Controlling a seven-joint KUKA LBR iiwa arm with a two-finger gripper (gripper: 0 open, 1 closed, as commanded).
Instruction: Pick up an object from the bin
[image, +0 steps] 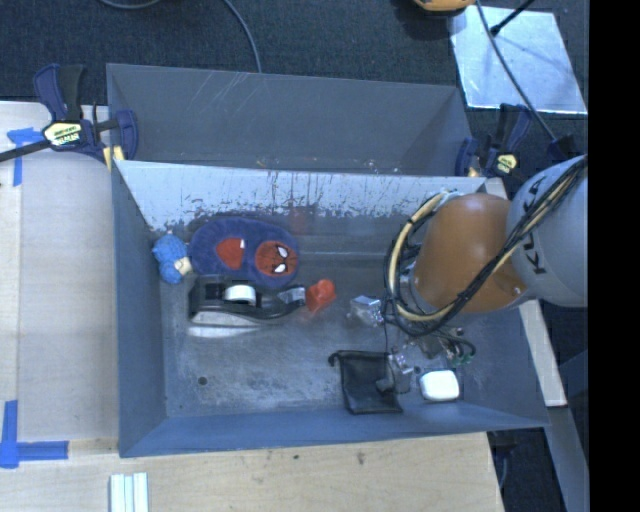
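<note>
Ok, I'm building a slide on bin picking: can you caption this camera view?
KUKA arm's gripper low in the grey bin, at a black flat object beside a small white object.

Only readable thing was on the robot itself: black block letters (529, 257) on the pale grey arm (570, 225) at the right side of the bin (300, 110). They were turned sideways on the casing, just right of the orange-brown cover (465, 250), with a cable (503, 262) crossing close by. "KU" was clear enough. The rest of the word I couldn't read, so it was probably the KUKA brand name, but I only got those two letters for sure.
</note>
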